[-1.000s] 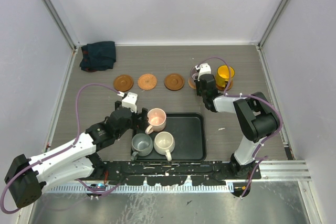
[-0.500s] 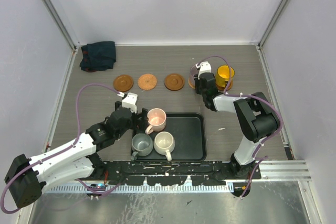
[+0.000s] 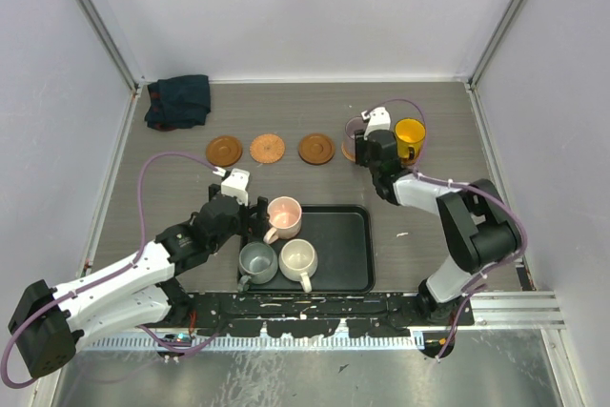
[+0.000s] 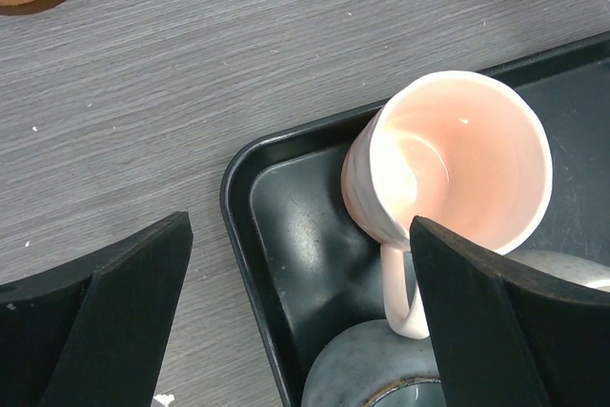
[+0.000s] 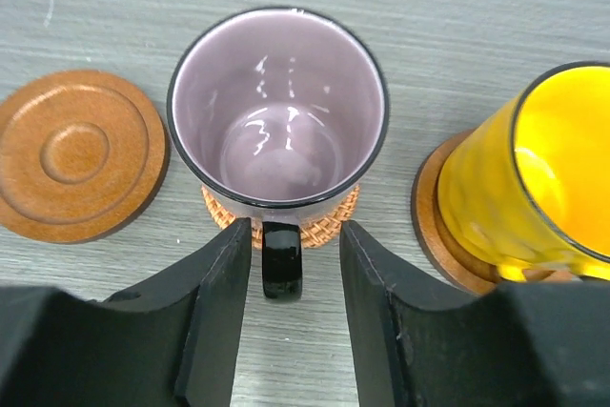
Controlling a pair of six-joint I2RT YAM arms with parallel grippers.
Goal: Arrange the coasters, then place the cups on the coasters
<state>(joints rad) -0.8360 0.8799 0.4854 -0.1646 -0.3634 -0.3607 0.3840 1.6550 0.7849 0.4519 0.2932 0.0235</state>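
In the right wrist view the mauve-purple cup (image 5: 278, 107) stands upright on a woven coaster (image 5: 329, 221). My right gripper (image 5: 295, 228) is open, its fingers on either side of the cup's black handle (image 5: 281, 264) with gaps showing. To the right, the yellow cup (image 5: 538, 178) sits on a wooden coaster (image 5: 434, 226). A bare ridged coaster (image 5: 71, 154) lies to the left. Three bare coasters (image 3: 268, 148) form a row in the top view. My left gripper (image 4: 300, 226) hangs wide open over the tray corner, beside the pink cup (image 4: 457, 159). The grey-green cup (image 3: 257, 261) and the cream cup (image 3: 298, 258) stand in the tray.
The black tray (image 3: 338, 226) lies at the near middle of the table. A dark folded cloth (image 3: 178, 100) sits in the back left corner. Grey walls and metal posts enclose the table on three sides.
My right gripper's jaws have spread apart off the purple cup's handle, and the arm has shifted slightly. The left arm has not moved.
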